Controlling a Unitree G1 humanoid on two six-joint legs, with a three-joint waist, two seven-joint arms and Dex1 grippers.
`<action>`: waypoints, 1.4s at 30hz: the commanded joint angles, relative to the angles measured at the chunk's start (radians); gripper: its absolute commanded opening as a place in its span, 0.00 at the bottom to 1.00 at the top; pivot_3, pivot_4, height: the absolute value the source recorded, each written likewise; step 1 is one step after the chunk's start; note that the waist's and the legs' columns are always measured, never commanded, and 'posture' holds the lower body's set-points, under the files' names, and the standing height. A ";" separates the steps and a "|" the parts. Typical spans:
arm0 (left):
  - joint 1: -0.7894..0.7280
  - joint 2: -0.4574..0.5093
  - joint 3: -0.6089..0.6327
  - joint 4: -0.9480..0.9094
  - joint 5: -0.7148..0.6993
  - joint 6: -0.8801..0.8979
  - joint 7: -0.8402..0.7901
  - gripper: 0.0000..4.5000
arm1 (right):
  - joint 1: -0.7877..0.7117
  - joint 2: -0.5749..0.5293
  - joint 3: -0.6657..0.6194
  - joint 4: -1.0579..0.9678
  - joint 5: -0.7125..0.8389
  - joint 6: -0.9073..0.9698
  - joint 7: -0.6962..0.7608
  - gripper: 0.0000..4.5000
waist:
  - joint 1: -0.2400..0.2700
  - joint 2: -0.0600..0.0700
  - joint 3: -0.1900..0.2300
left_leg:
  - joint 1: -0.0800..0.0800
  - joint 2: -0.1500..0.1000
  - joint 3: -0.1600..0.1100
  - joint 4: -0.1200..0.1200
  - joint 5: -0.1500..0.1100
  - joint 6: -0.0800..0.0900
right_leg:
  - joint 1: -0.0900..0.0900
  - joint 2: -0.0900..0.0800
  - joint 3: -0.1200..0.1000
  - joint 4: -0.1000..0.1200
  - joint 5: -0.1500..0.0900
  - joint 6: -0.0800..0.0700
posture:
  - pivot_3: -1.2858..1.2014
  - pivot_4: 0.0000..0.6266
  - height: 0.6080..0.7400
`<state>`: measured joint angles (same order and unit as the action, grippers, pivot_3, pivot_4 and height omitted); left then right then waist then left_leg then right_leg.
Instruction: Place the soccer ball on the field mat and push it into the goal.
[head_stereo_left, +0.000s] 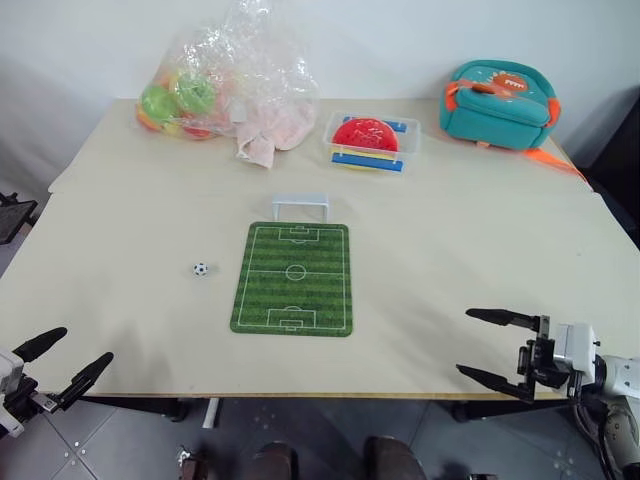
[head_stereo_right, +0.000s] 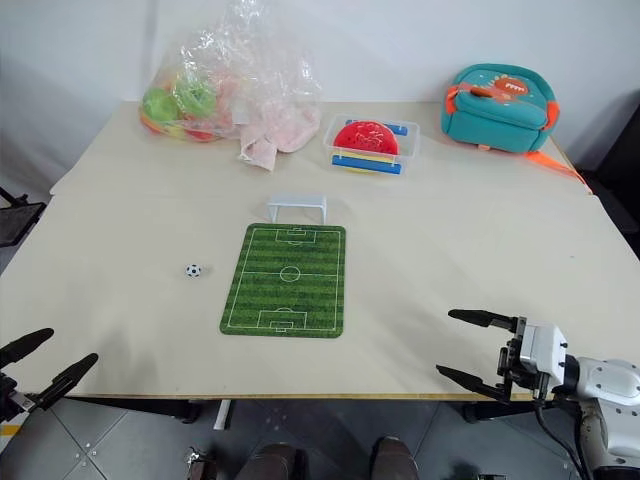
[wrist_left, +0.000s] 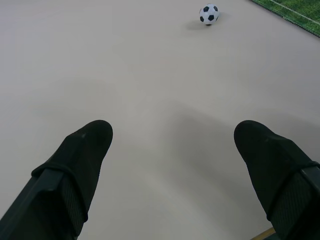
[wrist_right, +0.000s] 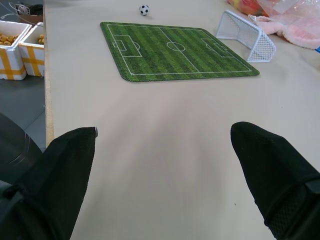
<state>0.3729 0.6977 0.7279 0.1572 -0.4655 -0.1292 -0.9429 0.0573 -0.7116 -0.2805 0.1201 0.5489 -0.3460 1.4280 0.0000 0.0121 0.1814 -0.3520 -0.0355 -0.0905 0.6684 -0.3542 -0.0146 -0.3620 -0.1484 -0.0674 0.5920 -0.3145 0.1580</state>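
Nearest the robot, at the front edge of the pale surface (head_stereo_left: 150, 330), both hands hang with nothing in them. The left hand (head_stereo_left: 62, 362) sits at the front left corner with its two black fingers spread wide apart; the right hand (head_stereo_left: 492, 346) is at the front right, over the edge, its fingers likewise well apart.

Farther in, near the middle, the field mat (head_stereo_left: 293, 279) lies flat, its long side running away from the robot. The soccer ball (head_stereo_left: 201, 269) rests on the bare surface just beside the mat's left edge, not on it. Touching or almost touching the mat's far end stands the goal (head_stereo_left: 300, 207), upright and facing the mat.

Toward the back, a crumpled clear bag of toys (head_stereo_left: 225, 85) lies at the left, a clear box with a red disc (head_stereo_left: 370, 141) sits behind the goal to the right, and a teal bag (head_stereo_left: 500, 104) rests at the far right corner.
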 joint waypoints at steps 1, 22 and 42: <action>0.009 0.016 0.002 -0.018 -0.010 0.000 -0.019 0.99 | -0.001 0.002 -0.003 -0.014 0.017 0.001 0.009 1.00 | 0.000 0.000 0.000 | 0.000 0.000 0.000 0.000 0.000 0.000 | 0.000 0.000 0.000 0.000 0.000 0.000 | 0.52 0.24 1.00; -0.546 -0.106 -0.356 0.171 0.076 0.107 0.094 0.99 | -0.096 0.164 0.145 -0.435 0.150 0.315 -0.239 1.00 | 0.023 -0.004 -0.002 | -0.003 -0.003 0.006 0.001 0.003 0.000 | -0.009 0.000 0.005 0.013 0.001 0.001 | 0.52 0.24 1.00; -0.784 -0.105 -0.439 0.503 0.138 0.016 0.045 0.66 | -0.071 0.189 0.171 -0.481 0.118 0.324 -0.315 1.00 | 0.002 -0.005 -0.002 | -0.002 -0.001 0.019 0.001 0.004 -0.001 | -0.014 0.000 0.006 0.018 0.001 0.002 | 0.52 0.24 1.00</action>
<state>-0.4074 0.5961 0.2790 0.6429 -0.3278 -0.0988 -0.9060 -0.0202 -0.5318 -0.1078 -0.3186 0.6587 -0.0196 1.1199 0.0022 0.0074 0.1794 -0.3542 -0.0367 -0.0716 0.6695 -0.3505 -0.0151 -0.3756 -0.1482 -0.0618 0.6099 -0.3136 0.1597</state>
